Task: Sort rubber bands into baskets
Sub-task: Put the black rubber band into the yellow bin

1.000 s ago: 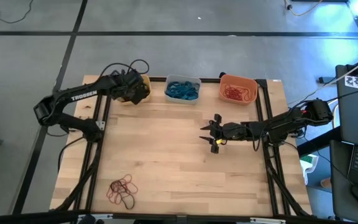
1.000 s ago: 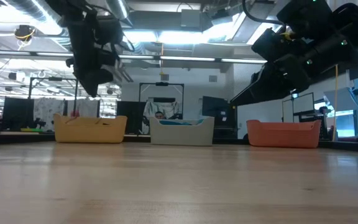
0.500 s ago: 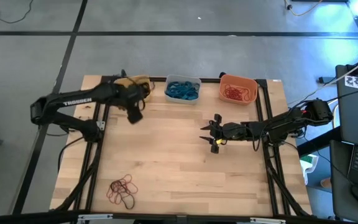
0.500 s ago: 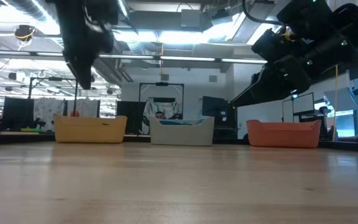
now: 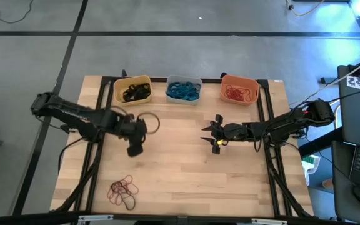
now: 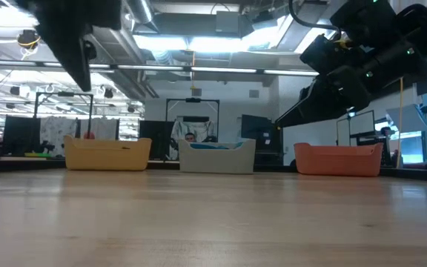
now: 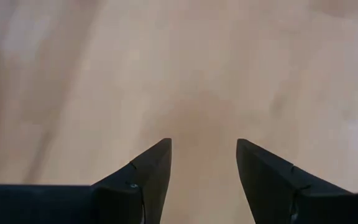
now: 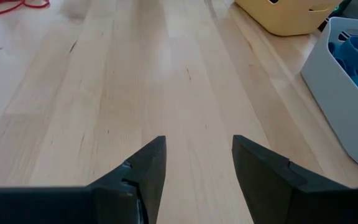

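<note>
Three baskets stand in a row along the table's far edge. The yellow one (image 5: pixel 133 91) holds black rubber bands, the pale grey one (image 5: pixel 184 90) blue ones, and the orange one (image 5: pixel 239 89) red-orange ones. A loose heap of red-orange and black rubber bands (image 5: pixel 123 192) lies near the front left. My left gripper (image 5: pixel 134 148) hangs open over bare wood between the yellow basket and that heap; its wrist view shows nothing between its fingers (image 7: pixel 204 146). My right gripper (image 5: pixel 211 134) stands open and empty right of the table's middle (image 8: pixel 197 142).
Bare wood lies between the baskets and the heap. The black frame rails (image 5: pixel 264 125) run along both table sides. In the low view the baskets (image 6: pixel 217 156) stand far back, with both arms overhead. The right wrist view shows the yellow basket (image 8: pixel 291 15) and the grey basket (image 8: pixel 347 87).
My left gripper has swung away from above the yellow basket toward the table's near edge and a little rightward, turning as it went. It now hangs over bare wood. The yellow basket and its black bands, covered before, now show. My right arm has kept still.
</note>
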